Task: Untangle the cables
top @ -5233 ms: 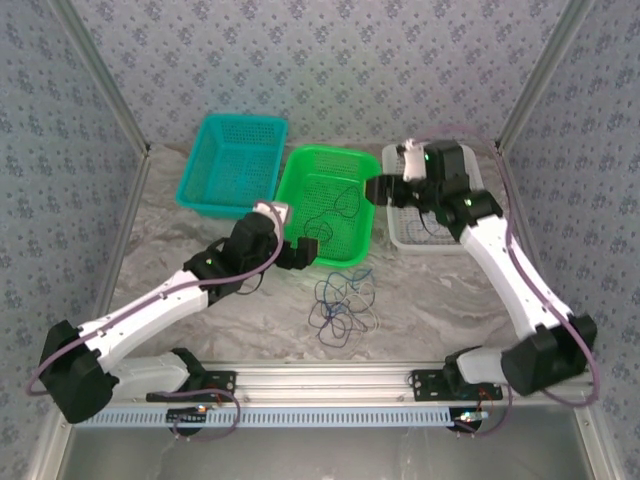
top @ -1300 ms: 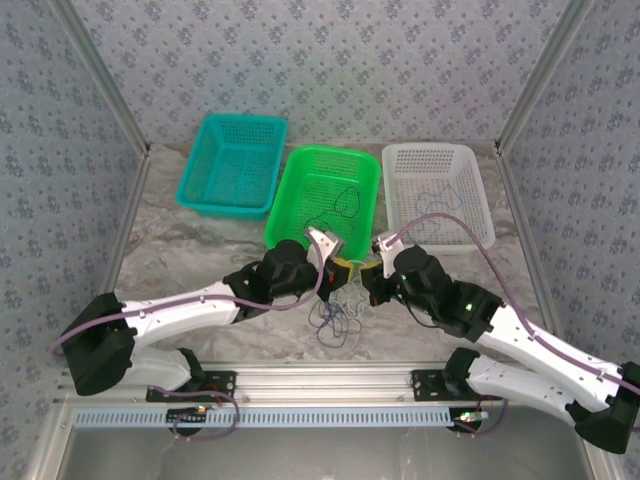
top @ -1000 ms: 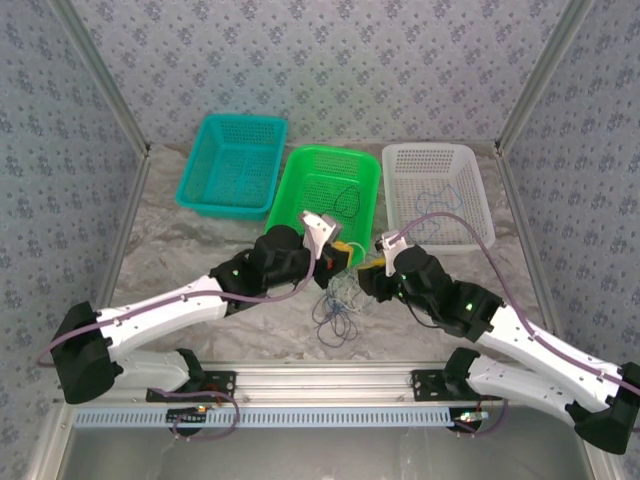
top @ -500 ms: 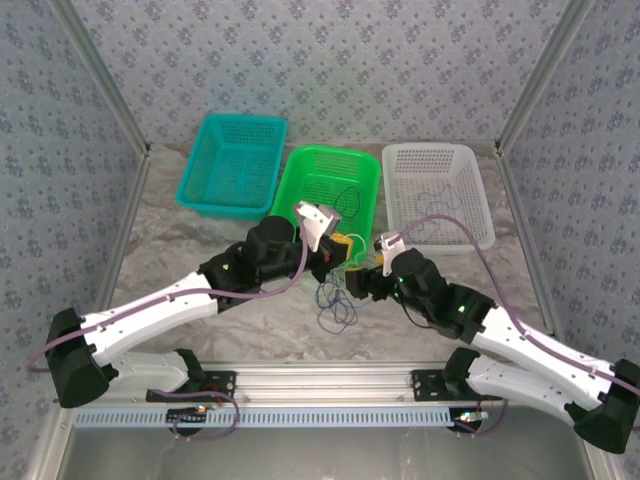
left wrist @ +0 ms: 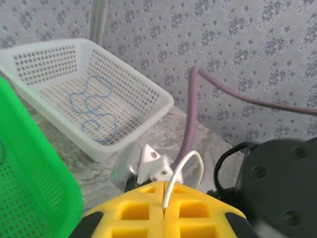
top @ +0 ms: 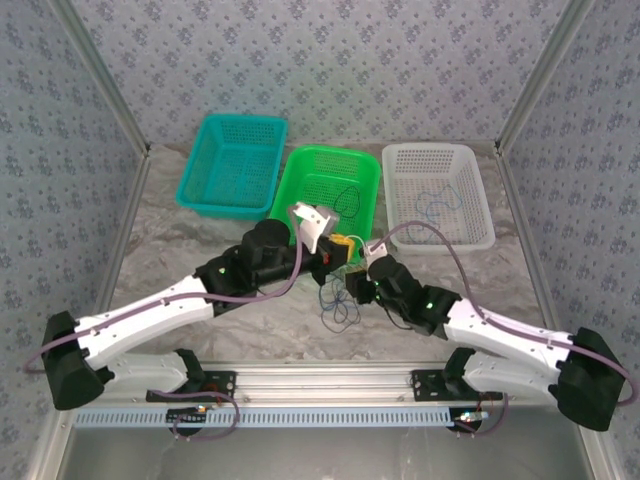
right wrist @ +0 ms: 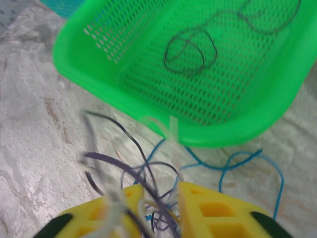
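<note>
A tangle of thin dark and blue cables (top: 338, 308) lies on the marble table in front of the green basket (top: 300, 172). My left gripper (top: 342, 248) hovers above it. In the left wrist view its yellow pads (left wrist: 133, 208) are shut on a whitish cable (left wrist: 190, 161) that loops up from the seam at the left gripper (left wrist: 163, 187). My right gripper (top: 352, 287) sits at the tangle's upper edge. The right gripper (right wrist: 163, 201) stands open, with dark cables (right wrist: 141, 171) and a pale strand running through the gap. A blue cable (right wrist: 247, 159) lies beyond it.
The green basket (right wrist: 237, 135) holds a black cable (right wrist: 190, 49). The white basket (top: 436, 149) at back right holds a blue cable (left wrist: 91, 106). A teal basket (top: 240, 119) stands at back left. The right arm's purple-grey cable (left wrist: 195, 114) crosses close to my left gripper.
My left gripper has lifted and drawn back toward the green basket with the whitish cable. My right gripper has slid left and lower, into the tangle. The tangle has stretched slightly.
</note>
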### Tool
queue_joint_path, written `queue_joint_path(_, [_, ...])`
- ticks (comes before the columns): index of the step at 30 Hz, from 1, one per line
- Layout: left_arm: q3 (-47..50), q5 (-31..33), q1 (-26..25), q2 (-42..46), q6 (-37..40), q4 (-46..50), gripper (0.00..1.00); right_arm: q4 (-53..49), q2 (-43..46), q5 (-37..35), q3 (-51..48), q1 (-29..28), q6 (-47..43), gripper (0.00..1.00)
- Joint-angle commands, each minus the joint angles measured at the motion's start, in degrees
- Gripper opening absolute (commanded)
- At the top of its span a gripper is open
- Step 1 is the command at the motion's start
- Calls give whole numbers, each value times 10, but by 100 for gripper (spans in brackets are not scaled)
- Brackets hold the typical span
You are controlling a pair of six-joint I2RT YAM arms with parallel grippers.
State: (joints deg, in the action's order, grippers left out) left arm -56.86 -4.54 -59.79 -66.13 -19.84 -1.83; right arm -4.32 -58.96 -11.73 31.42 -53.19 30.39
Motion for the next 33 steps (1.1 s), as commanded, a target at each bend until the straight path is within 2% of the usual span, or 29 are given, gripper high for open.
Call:
queue_joint_path(1, [-37, 37, 0, 45, 38, 23, 0, 1, -4, 17, -45, -4, 44, 20])
queue_joint_path(9, [-64, 59, 9, 75, 63, 52, 0, 8, 54, 8, -126, -3, 84, 25])
queue_joint_path(11, [-63, 61, 10, 76, 61, 49, 0, -9, 66, 5, -133, -1, 86, 36])
queue_joint_path(12, [-61, 61, 10, 75, 59, 48, 0, -24, 74, 2, -130, 1, 84, 51])
queue_joint_path(13, [-61, 61, 10, 74, 57, 48, 0, -37, 81, 0, -126, 0, 81, 58])
queue_joint_path(14, [-59, 61, 11, 72, 55, 49, 0, -46, 91, -1, -121, 0, 76, 61])
queue_joint_path(18, [-55, 73, 13, 68, 52, 57, 0, -96, 129, -9, -88, 3, 62, 62])
queue_joint_path(23, [-66, 88, 17, 64, 54, 95, 0, -166, 163, -10, -31, 5, 16, 74])
queue_joint_path(27, [-69, 100, 18, 65, 64, 110, 0, -197, 187, -8, 13, 5, -8, 76])
queue_joint_path(33, [-85, 108, 20, 65, 73, 131, 0, -184, 185, 59, 66, 4, -62, 76])
